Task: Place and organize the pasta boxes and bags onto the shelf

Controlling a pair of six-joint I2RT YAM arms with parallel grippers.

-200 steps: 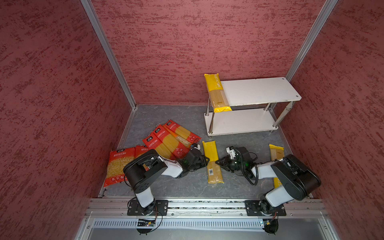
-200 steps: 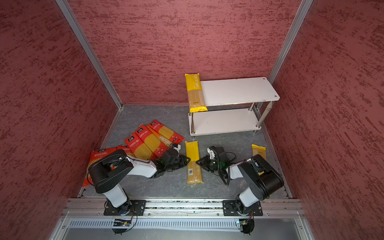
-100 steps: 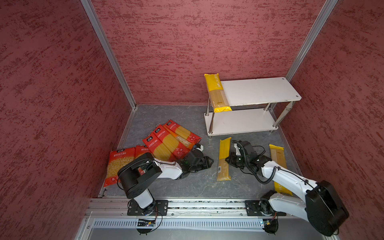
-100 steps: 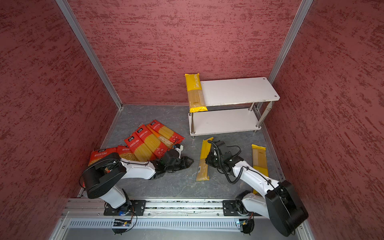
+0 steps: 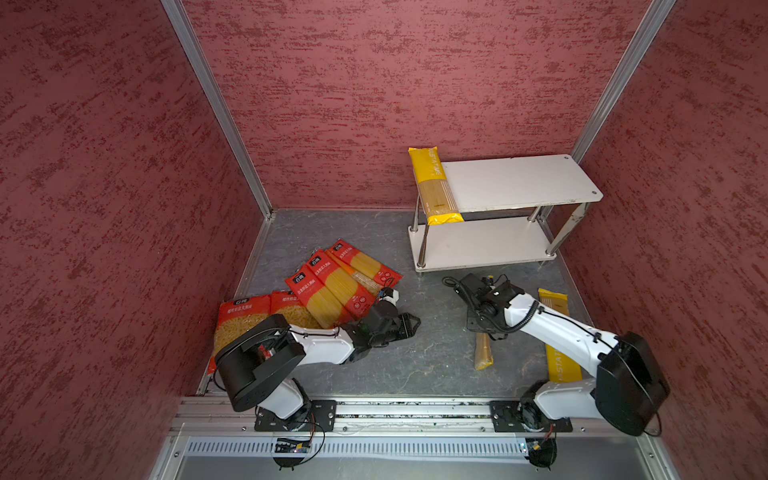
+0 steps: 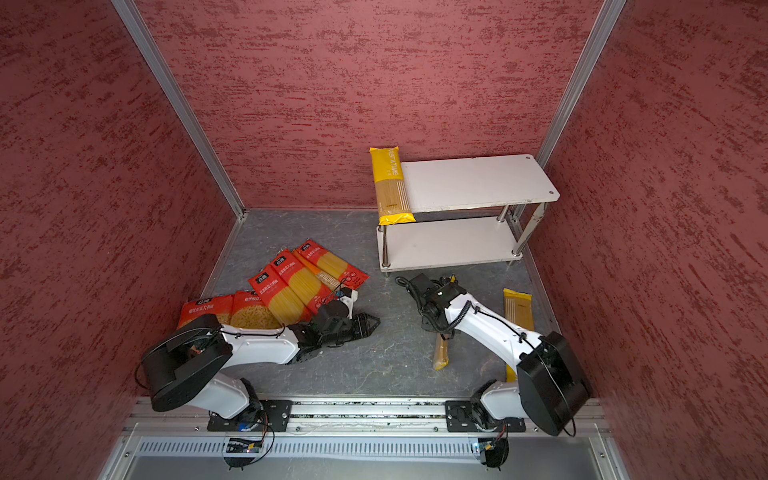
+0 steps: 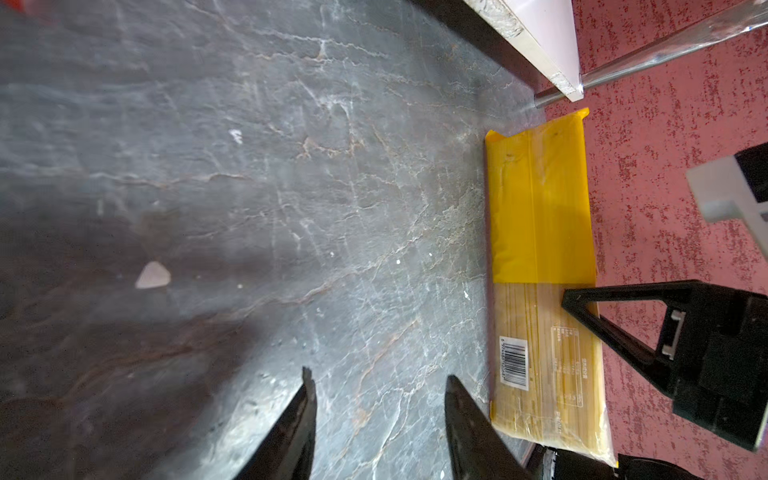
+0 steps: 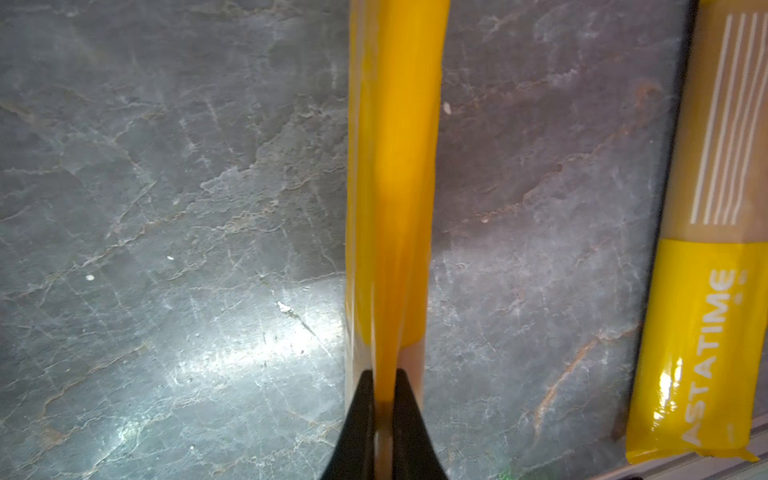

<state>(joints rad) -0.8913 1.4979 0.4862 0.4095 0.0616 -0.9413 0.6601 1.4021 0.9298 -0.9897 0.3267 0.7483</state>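
Spaghetti pack, top views: long yellow pack (image 5: pixel 483 353) low over the grey floor (image 5: pixel 436 365) in front of the shelf (image 5: pixel 519 183). It looks narrow, as if turned on edge, and its far part is hidden under the right gripper (image 5: pixel 481 330).
Other stock, top views: a shelved pack (image 5: pixel 434 187) lies across the left end of the upper board. A wall-side pack (image 5: pixel 555 303) lies flat on the right, and red packs (image 5: pixel 332 286) are fanned out on the left.
Left gripper, top views: low (image 5: pixel 413 326) just beside the red packs.
Left wrist view: left gripper's jaws are apart with only bare floor between them. The spaghetti pack (image 7: pixel 540 208) shows its back and barcode.
Right wrist view: right gripper (image 8: pixel 383 376) is pinched tight on the pack's thin side edge. I cannot tell whether the pack touches the floor.
Handling, judged: light, stiff lengthwise, with brittle strands and slick film.
Hold, judged: the side edge may slip or tear, so a grip across the body at mid-length looks safer.
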